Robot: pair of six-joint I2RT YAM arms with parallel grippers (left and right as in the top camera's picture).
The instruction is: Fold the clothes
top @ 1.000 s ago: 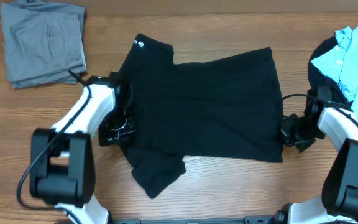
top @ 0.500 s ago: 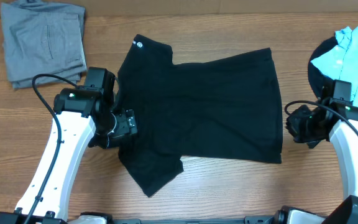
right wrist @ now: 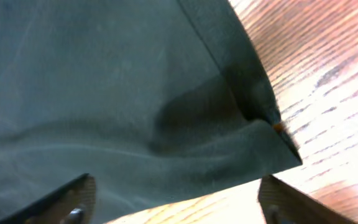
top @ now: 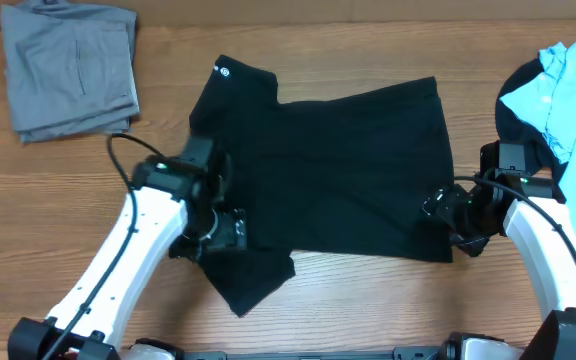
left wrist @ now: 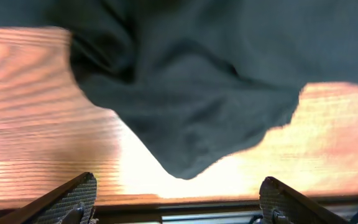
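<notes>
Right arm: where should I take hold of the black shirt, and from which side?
Probably the near hem corner of the black shirt, approached from the right with the right end effector: it lies flat with bare table beside it.

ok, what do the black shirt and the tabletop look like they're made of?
black shirt: soft matte knit cloth, likely cotton or a blend; it lies in soft creases with no sheen. tabletop: wood or wood-look laminate, cannot tell which; brown grain lines, smooth semi-gloss finish with a bright glare patch in the left wrist view.
</notes>
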